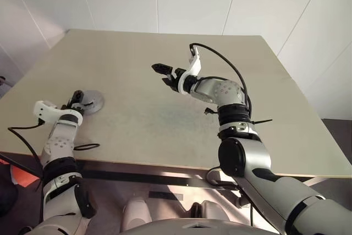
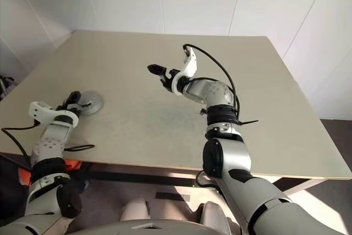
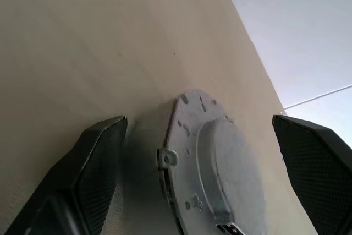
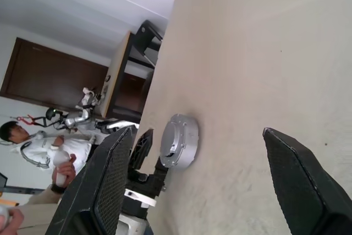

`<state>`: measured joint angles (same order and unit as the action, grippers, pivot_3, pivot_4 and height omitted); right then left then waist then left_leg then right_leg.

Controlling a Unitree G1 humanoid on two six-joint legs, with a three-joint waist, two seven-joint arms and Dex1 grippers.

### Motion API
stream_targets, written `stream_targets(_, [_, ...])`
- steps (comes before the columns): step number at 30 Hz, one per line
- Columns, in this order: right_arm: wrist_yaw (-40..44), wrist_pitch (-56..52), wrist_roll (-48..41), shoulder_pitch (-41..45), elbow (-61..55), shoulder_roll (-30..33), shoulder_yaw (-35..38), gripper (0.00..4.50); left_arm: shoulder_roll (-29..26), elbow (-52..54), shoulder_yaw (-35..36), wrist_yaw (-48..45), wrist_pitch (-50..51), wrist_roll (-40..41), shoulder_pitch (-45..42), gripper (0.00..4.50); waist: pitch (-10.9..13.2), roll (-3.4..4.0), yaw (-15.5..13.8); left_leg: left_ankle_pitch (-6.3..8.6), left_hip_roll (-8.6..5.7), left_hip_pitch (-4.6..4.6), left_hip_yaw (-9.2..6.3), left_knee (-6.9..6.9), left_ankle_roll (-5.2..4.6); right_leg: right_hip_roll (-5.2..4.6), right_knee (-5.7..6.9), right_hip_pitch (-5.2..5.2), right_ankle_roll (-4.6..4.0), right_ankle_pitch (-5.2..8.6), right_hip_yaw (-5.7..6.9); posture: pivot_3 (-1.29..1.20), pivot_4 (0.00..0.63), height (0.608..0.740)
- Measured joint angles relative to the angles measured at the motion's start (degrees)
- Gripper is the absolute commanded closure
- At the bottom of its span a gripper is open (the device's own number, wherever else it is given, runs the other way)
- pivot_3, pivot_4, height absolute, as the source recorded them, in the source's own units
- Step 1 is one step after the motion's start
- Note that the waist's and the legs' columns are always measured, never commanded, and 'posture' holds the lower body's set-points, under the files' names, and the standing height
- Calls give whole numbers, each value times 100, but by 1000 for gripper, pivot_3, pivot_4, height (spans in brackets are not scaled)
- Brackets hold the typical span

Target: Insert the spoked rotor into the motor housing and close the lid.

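Note:
The motor housing (image 1: 93, 102) is a flat grey metal disc lying near the left edge of the table (image 1: 165, 114). A domed grey lid (image 3: 231, 163) sits on top of it. The spoked rotor is hidden. My left gripper (image 1: 77, 100) is low over the table right beside the housing. It is open, with one finger (image 3: 99, 158) on each side of the disc and clear of it. My right gripper (image 1: 161, 74) hangs open above the middle of the table, pointing left toward the housing (image 4: 179, 140), with nothing between its fingers.
A black cable (image 1: 85, 147) from my left arm loops over the table's front edge. Beyond the table's left side stand a person (image 4: 33, 152) and a dark cabinet (image 4: 132, 64). Something orange (image 1: 22, 177) lies below the front left corner.

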<state>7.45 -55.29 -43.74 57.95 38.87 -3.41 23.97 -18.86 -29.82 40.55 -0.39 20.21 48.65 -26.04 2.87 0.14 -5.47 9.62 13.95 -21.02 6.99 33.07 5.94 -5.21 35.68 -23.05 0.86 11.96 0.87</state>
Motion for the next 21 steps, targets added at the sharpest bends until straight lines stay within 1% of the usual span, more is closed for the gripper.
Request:
stream_targets(4, [119, 32, 99, 62, 95, 20, -59, 184, -205, -9, -51, -21, -102, -295, 0, 17, 0, 0, -41, 0, -1, -11, 0, 0, 0, -2, -6, 0, -1, 0, 8, 0, 0, 740])
stream_targets(6, [315, 151, 220, 58, 58, 53, -259, 184, -219, 54, -228, -103, -116, -511, 9, 17, -2, -3, -69, 0, -1, -12, -1, 0, -1, -4, -6, 2, -1, 0, 11, 0, 0, 740])
stream_targets(7, [526, 320, 405, -16, -103, 108, -534, 184, -213, 181, -463, -237, -144, -683, 40, 17, -3, -5, -93, 0, -1, -16, -2, 0, 0, -7, -9, 2, -1, 0, 15, 0, 0, 740])
stream_targets(10, [1364, 1352, 1327, -523, -876, 498, -1759, 184, -206, 920, -1369, -902, -132, -1097, 220, 17, -9, -16, -208, 0, 0, -21, -3, 3, -1, -13, -15, 8, -1, 0, 25, 0, 0, 740])
stream_targets(11, [1672, 1858, 1737, -735, -1096, 708, -2248, 184, -220, 1228, -1666, -1171, -76, -1189, 286, 17, -11, -18, -227, 0, 0, -21, -3, 3, -1, -13, -16, 9, -1, 0, 25, 0, 0, 740])
stream_targets(13, [2237, 2620, 2375, -1044, -1243, 1168, -2906, 184, -311, 1800, -2245, -1639, 51, -1370, 437, 17, -11, -19, -237, 0, -1, -21, -3, 3, -1, -14, -15, 10, -1, 1, 25, 0, 0, 740])
stream_targets(14, [2556, 2812, 2543, -1183, -1252, 1431, -3091, 184, -370, 2107, -2533, -1879, 111, -1466, 524, 17, -11, -18, -237, 0, -1, -20, -3, 5, -1, -13, -14, 10, -2, 0, 23, 0, 0, 740])
stream_targets(17, [3131, 2810, 2604, -1288, -1132, 1943, -3103, 184, -536, 2605, -3094, -2374, 206, -1728, 701, 17, -7, -12, -171, 0, -1, -12, -2, 6, -1, -8, 2, 6, -6, 1, 17, 0, 0, 740])
stream_targets(21, [3684, 2991, 2811, -1289, -1023, 2550, -3097, 184, -606, 2848, -3596, -2851, 212, -2054, 843, 17, -8, -10, -82, 0, 0, 0, 3, 7, -1, -2, 8, 8, -13, 2, 5, 0, 0, 740])
